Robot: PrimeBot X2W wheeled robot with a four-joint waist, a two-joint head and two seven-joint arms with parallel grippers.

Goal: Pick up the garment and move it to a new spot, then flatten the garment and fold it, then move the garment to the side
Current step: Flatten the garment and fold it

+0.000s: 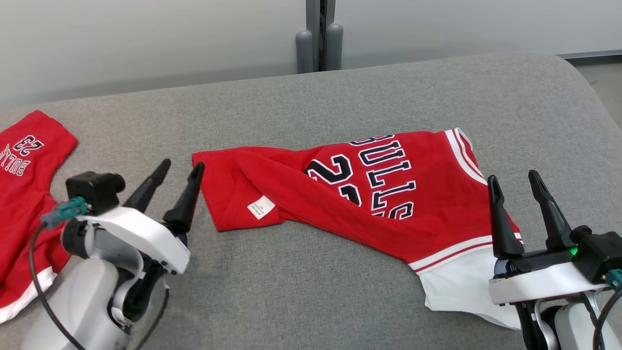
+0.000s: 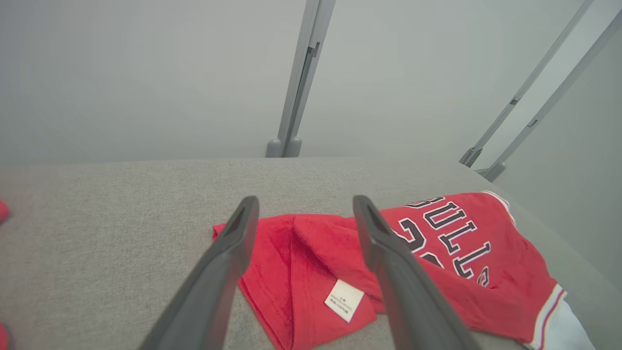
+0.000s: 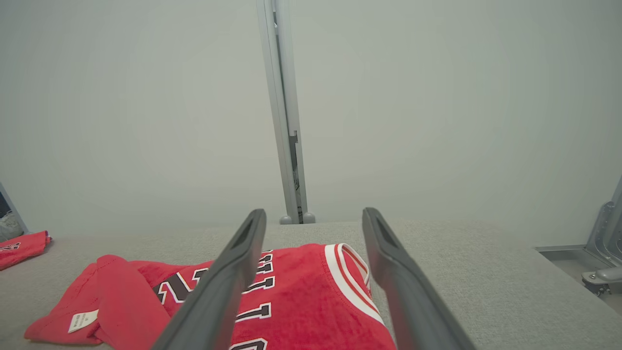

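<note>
Garment [image 1: 437, 194] lies crumpled; left gripper [image 1: 182, 165] and right gripper [image 1: 513, 176] stand spread, empty; better to pinch opposite ends evenly.

1. Head camera: high, looking down over the grey fabric surface [image 1: 340, 97].
2. Left wrist camera: low, close to the labelled end of the red jersey [image 2: 301, 272].
3. Right wrist camera: low, facing its striped end; both probably share one wall post [image 3: 286, 146].

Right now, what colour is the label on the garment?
White label, tiny dark print; left wrist view.
</note>
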